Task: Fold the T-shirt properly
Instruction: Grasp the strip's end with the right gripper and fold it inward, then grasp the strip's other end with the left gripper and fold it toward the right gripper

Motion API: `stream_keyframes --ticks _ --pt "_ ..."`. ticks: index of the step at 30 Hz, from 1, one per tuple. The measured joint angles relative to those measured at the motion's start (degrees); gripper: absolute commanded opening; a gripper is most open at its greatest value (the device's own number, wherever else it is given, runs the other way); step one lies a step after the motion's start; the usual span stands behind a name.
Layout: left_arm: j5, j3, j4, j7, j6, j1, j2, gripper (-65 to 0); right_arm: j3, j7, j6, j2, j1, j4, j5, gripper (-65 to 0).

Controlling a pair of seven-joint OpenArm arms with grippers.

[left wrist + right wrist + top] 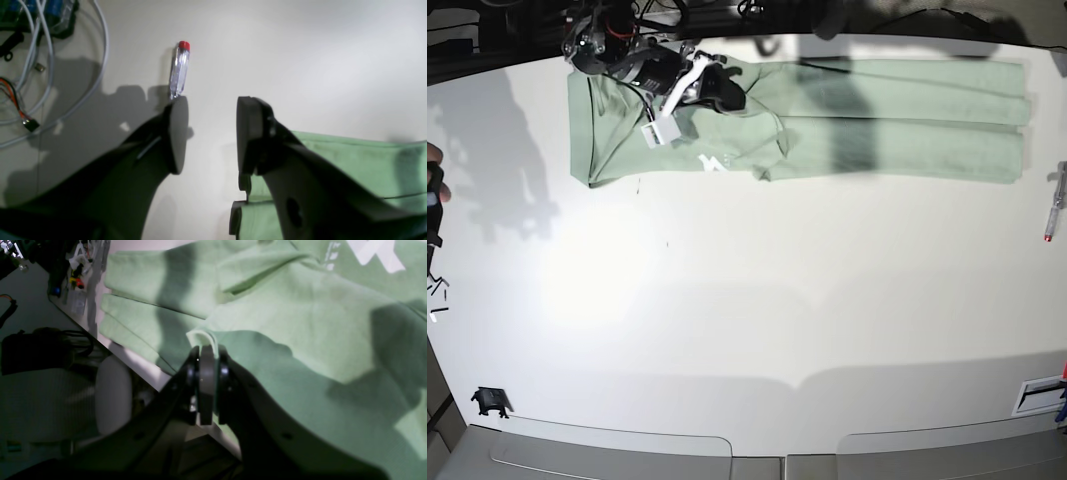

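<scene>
The pale green T-shirt lies as a long band along the far edge of the white table, with a white print near its left end. My right gripper sits over that left end. In the right wrist view it is shut on a raised fold of the T-shirt. My left gripper is open and empty over bare table, with a T-shirt edge beside and under its right finger. I cannot make out the left gripper in the base view.
A clear-handled screwdriver with a red cap lies just beyond the left gripper, near the table's right edge. Loose cables lie to its left. The table's edge runs close by the right gripper. A small black part sits front left.
</scene>
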Motion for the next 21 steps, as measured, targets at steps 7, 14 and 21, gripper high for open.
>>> stream_keyframes --ticks 7,14,21 --pt "-0.4 0.0 0.0 0.0 0.0 0.3 1.3 -42.2 0.0 -0.8 -0.1 0.0 0.0 4.3 5.7 -38.3" --pt "-0.8 0.0 0.0 -0.4 0.0 2.7 5.2 -41.7 2.7 1.8 0.2 0.0 0.6 16.9 -6.5 -38.3" --pt "-6.7 -0.1 0.0 3.2 0.0 9.7 8.6 -31.4 13.7 12.6 -10.8 -0.3 0.7 17.7 -23.5 -38.3"
